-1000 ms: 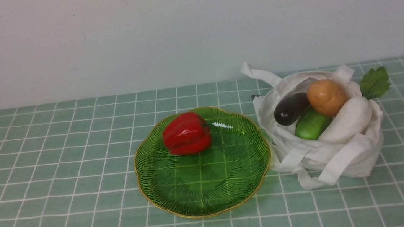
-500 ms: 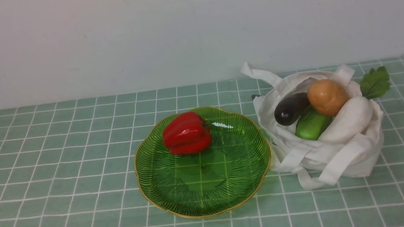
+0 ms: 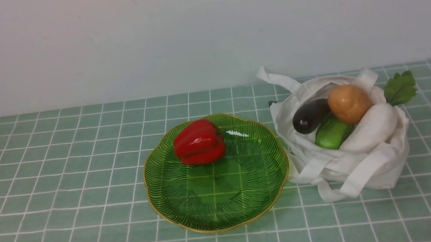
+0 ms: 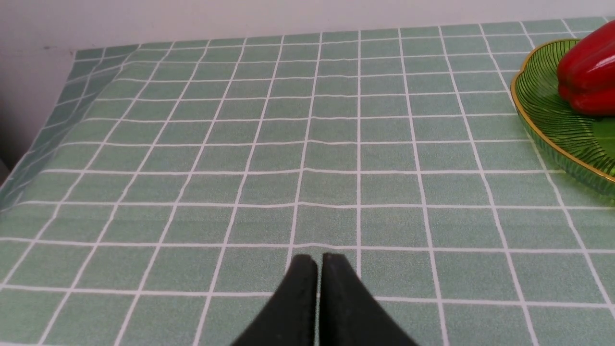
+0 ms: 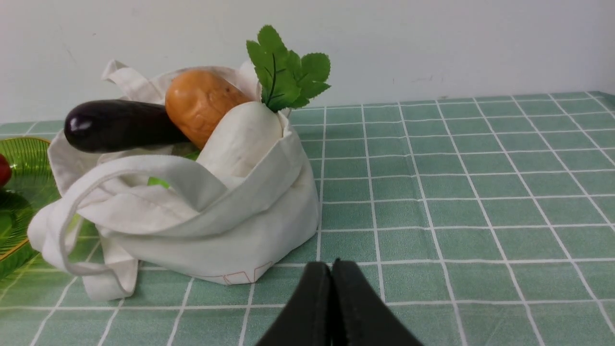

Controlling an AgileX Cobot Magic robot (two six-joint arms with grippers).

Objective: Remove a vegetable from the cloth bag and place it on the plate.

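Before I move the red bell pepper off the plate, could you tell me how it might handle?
The red bell pepper looks glossy, so it may be slippery. Its rounded, lobed body might rock or roll if nudged, though the raised rim of the plate would probably stop it.

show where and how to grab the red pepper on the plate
Best, I'd judge, from above, fingers across the middle of the red pepper. It lies on its side, stem toward the right, so its rounded body offers two long flanks. The raised rim of the plate makes a low side approach look awkward.
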